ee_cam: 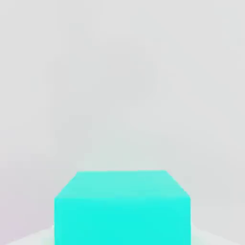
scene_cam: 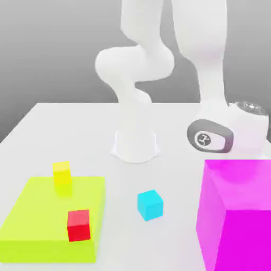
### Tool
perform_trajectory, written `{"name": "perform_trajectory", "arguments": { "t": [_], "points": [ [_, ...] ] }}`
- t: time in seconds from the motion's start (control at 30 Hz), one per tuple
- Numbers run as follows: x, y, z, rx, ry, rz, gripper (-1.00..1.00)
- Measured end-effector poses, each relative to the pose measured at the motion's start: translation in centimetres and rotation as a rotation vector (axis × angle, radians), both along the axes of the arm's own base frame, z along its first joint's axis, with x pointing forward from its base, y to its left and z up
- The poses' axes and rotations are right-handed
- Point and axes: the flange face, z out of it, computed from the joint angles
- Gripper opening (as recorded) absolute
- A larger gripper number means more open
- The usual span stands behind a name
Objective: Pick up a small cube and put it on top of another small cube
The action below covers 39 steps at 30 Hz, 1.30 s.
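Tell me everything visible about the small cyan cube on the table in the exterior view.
The small cyan cube is plain, matte and unmarked, with sharp edges. It sits flat on the white table, turned slightly so a corner faces the camera. It stands apart between the lime slab and the magenta block, touching neither.

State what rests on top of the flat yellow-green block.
On the flat yellow-green block rest a small yellow cube near its far edge and a small red cube near its front. The patches of block beneath them are covered.
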Motion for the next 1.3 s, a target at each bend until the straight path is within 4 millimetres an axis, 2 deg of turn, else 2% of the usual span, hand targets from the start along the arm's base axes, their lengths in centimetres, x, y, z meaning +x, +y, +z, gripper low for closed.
{"name": "perform_trajectory", "arguments": {
  "t": [0.2, 0.4, 0.43, 0.6, 0.8, 0.93, 1.1, 1.3],
  "points": [
    [-0.2, -0.1, 4.4, -0.005, 0.000, 0.004, -1.00],
    [-5.4, 6.0, 6.1, -0.157, -0.179, 0.269, -1.00],
    [-5.6, 6.8, 6.5, -0.184, -0.218, 0.279, -1.00],
    [-4.0, 9.4, 9.1, -0.319, -0.407, 0.195, -1.00],
    [-2.2, 12.3, 14.0, -0.437, -0.642, 0.020, -1.00],
    [1.8, 11.0, 18.1, -0.561, -0.707, -0.238, -1.00],
    [7.5, 4.6, 19.2, -0.675, -0.525, -0.469, -1.00],
    [12.5, -4.0, 19.9, -0.694, -0.243, -0.680, -1.00]
  ]
}}
